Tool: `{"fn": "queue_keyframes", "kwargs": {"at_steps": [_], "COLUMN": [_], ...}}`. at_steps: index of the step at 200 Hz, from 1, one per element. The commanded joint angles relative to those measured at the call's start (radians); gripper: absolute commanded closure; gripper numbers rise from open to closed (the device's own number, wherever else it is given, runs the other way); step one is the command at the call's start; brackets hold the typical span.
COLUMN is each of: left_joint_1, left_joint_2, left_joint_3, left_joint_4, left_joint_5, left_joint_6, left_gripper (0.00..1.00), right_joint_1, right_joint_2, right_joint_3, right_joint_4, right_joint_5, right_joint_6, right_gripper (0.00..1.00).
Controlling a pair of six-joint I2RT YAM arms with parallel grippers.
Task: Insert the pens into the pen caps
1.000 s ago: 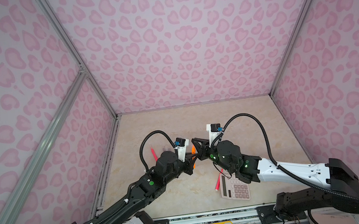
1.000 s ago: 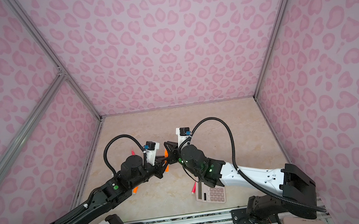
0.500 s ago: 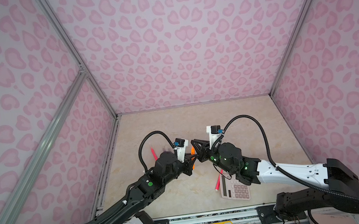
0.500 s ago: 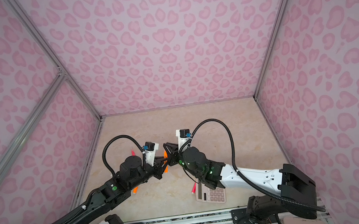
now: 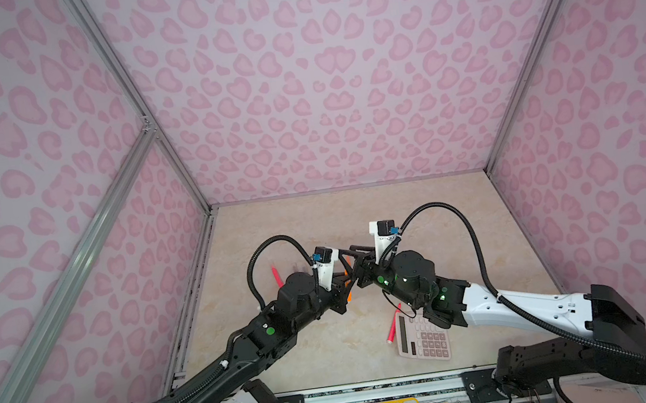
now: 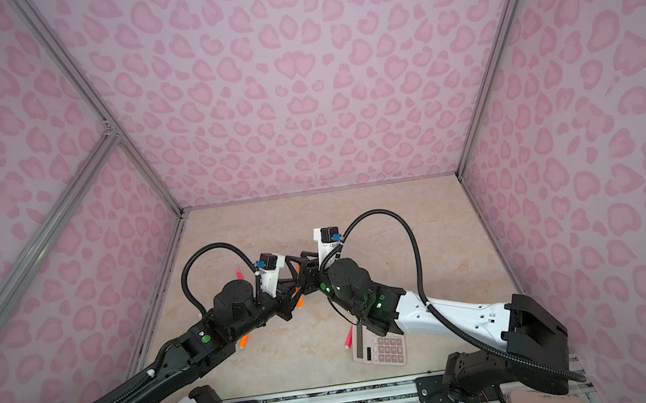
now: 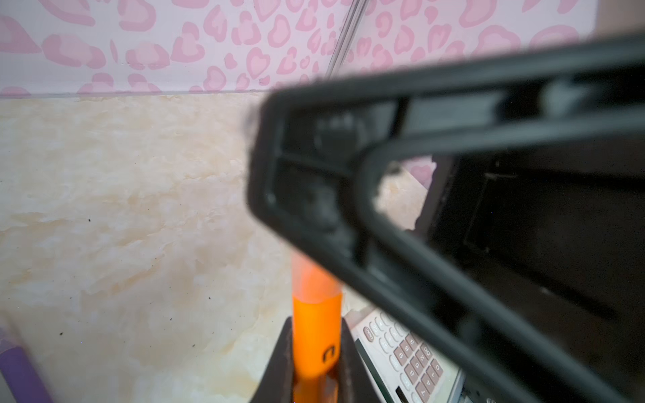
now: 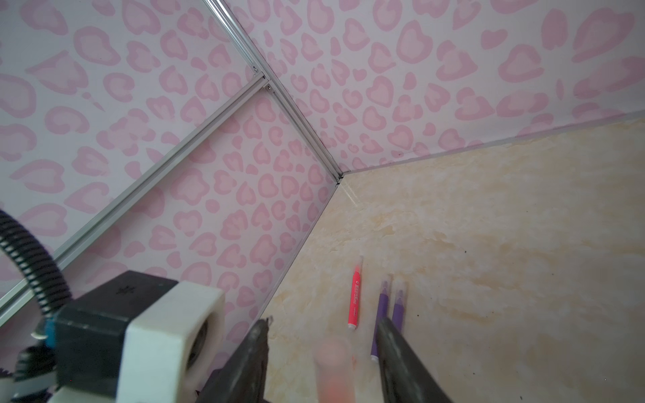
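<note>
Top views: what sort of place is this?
Probably a robot test booth, not a home or office: pink heart-print walls on aluminium framing, a marble-look tabletop, and a mounting rail along its front.

Smooth marbled beige tabletop (image 7: 104,209); glossy orange plastic pen (image 7: 316,335); its cap (image 7: 307,279) looks frosted, though blurred.

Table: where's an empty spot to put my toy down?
The widest bare patch of table runs along the back wall. Another lies right of the right arm's cable, up to the right wall. Crowded: the middle, where left pincer and right pincer meet at the orange pen; a pink-red pen and purple pens at left; the pink calculator in front.
</note>
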Motion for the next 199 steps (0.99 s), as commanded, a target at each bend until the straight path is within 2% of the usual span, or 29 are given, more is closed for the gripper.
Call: {"fn": "queue_keyframes", "kwargs": {"at_steps": [1,29,45,99,130,155,199], "left_joint_1": [-0.001,-0.001,0.000,-0.001,0.000,0.000,-0.001], "left_joint_2": [0.001,-0.001,0.000,-0.010,-0.012,-0.013,-0.023], "left_joint_3": [0.005,0.005,0.005,0.005,0.004,0.007,0.007], "left_joint_4": [0.038,0.038,0.037,0.033,0.029,0.012,-0.039], "left_joint_5": [0.002,0.002,0.002,-0.001,-0.006,-0.053,-0.232], "left_joint_6": [0.010,0.009,0.009,0.009,0.008,-0.004,-0.037], "left_gripper": [0.97,0.97,0.97,0.97,0.97,0.97,0.97], "right_joint_1": [-0.017,-0.025,-0.026,-0.028,-0.027,-0.021,0.046], "right_joint_2": [0.010,0.038,0.068,0.113,0.115,0.113,0.132], "right_joint_3": [0.011,0.048,0.092,0.138,0.136,0.116,0.041], "right_joint_4": [-0.025,-0.044,-0.074,-0.103,-0.110,-0.111,-0.057], "right_joint_5": [-0.017,-0.045,-0.064,-0.077,-0.084,-0.078,-0.016], "right_joint_6": [0.010,0.012,0.011,0.002,0.000,0.004,0.010], "right_gripper": [0.51,0.51,0.55,0.86,1.00,1.00,1.00]}}
